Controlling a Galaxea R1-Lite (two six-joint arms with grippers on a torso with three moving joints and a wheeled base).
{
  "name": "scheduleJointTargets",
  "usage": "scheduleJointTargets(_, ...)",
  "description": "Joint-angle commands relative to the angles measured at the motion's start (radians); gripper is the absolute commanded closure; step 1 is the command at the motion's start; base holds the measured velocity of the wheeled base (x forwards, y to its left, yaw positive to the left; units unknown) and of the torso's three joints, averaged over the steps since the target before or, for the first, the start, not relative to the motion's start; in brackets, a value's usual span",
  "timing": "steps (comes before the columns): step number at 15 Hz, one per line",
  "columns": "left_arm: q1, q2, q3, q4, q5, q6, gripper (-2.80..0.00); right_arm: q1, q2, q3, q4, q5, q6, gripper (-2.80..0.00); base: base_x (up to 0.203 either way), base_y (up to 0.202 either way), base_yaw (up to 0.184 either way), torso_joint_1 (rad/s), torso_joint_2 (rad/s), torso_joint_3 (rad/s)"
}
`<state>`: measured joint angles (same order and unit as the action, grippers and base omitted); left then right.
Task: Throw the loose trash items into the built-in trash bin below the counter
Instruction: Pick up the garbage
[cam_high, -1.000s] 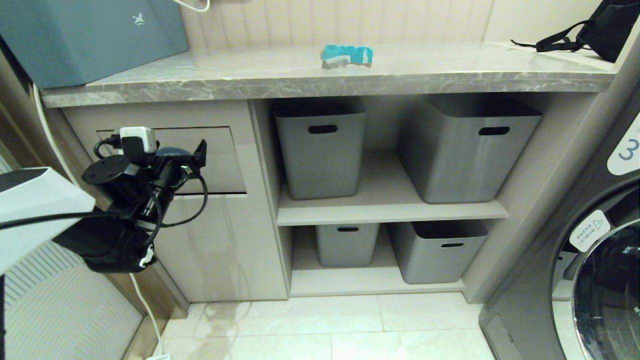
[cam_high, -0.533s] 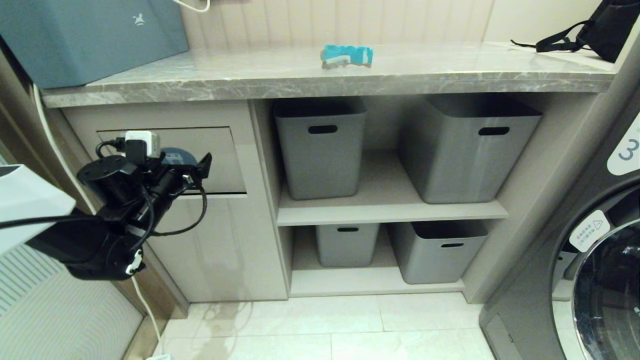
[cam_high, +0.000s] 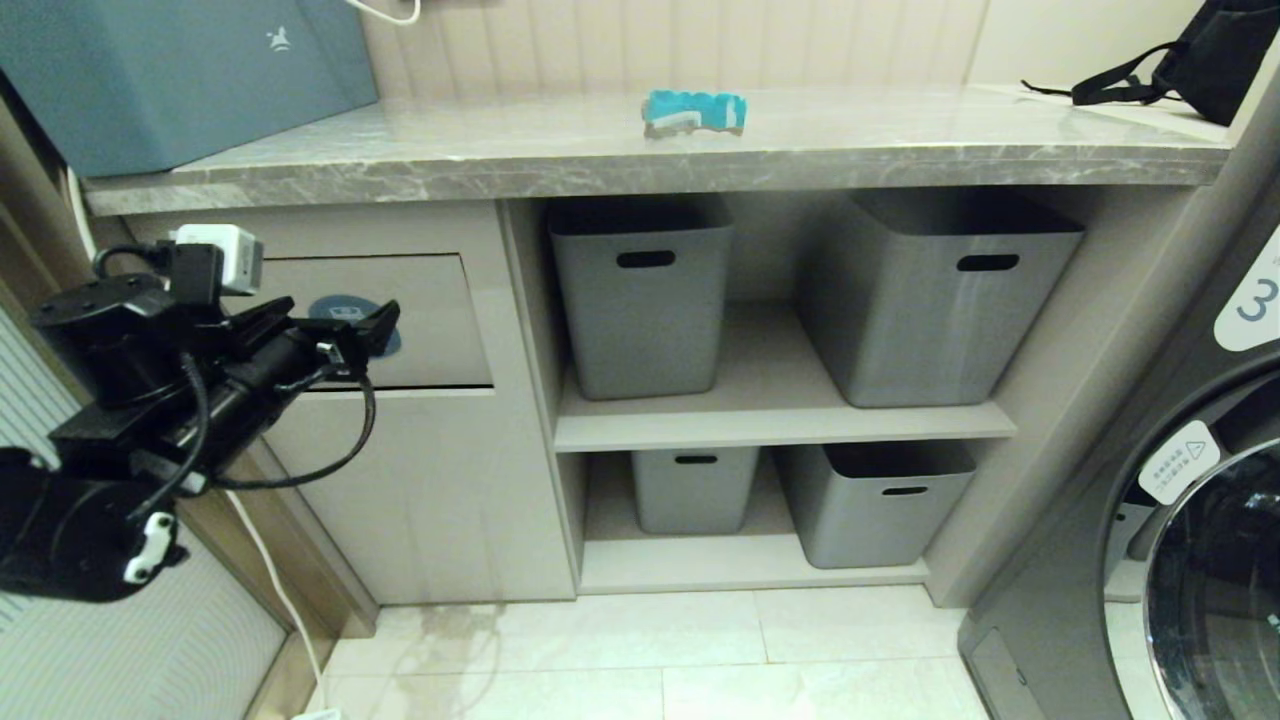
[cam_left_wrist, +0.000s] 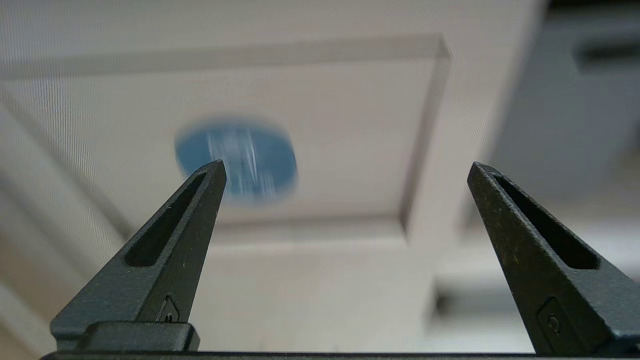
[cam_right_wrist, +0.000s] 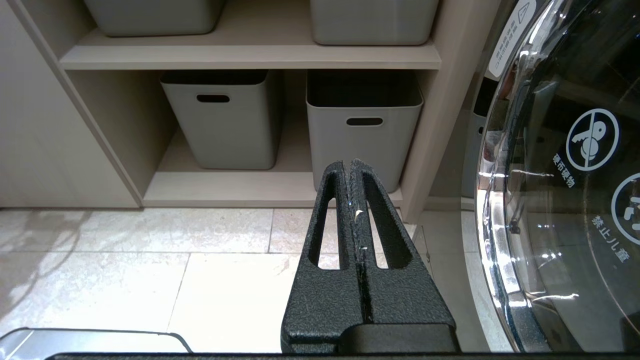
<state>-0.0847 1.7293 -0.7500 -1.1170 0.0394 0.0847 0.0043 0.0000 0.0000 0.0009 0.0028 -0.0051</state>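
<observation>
Teal wrapper scrap lies alone on the grey marble counter, well back from the front edge and well apart from either arm. Below and to the left, the built-in trash bin shows its flap shut flush in the beige cabinet front, the blue oval icon marking it. The left tool hangs level just in front of that flap, its two fingers wide apart with nothing between them, pointed at the icon; to my eye it is drawing back from the flap. The right tool is parked low, its fingers pressed together and empty, pointing toward the grey storage bins on the bottom shelf beside the washing machine.
</observation>
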Motion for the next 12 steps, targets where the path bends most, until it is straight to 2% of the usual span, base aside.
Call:
scheduleJointTargets(1, 0.0, -0.238, 0.109, 0.186, -0.001, 0.005, -2.8, 0.0, -0.002, 0.0, 0.001, 0.0, -0.001, 0.0, 0.0, 0.0, 0.0, 0.0, 0.0, 0.0)
scheduleJointTargets(5, 0.001, -0.521, 0.197, 0.611, 0.001, 0.012, -2.8, 0.0, -0.001, 0.0, 0.0, 0.0, -0.001, 0.0, 0.0, 0.0, 0.0, 0.0, 0.0, 0.0)
scheduleJointTargets(7, 0.014, -0.652, 0.249, 0.757, 0.002, 0.013, -2.8, 0.0, -0.002, 0.0, 0.001, 0.0, -0.001, 0.0, 0.0, 0.0, 0.0, 0.0, 0.0, 0.0)
scheduleJointTargets(9, 0.029, -0.785, 0.355, 0.818, 0.003, 0.024, -2.8, 0.0, 0.0, 0.0, 0.0, 0.0, -0.001, 0.0, 0.0, 0.0, 0.0, 0.0, 0.0, 0.0)
scheduleJointTargets(12, 0.052, -0.989, 0.548, 0.819, 0.0, 0.056, -2.8, 0.0, -0.002, 0.0, 0.001, 0.0, -0.001, 0.0, 0.0, 0.0, 0.0, 0.0, 0.0, 0.0)
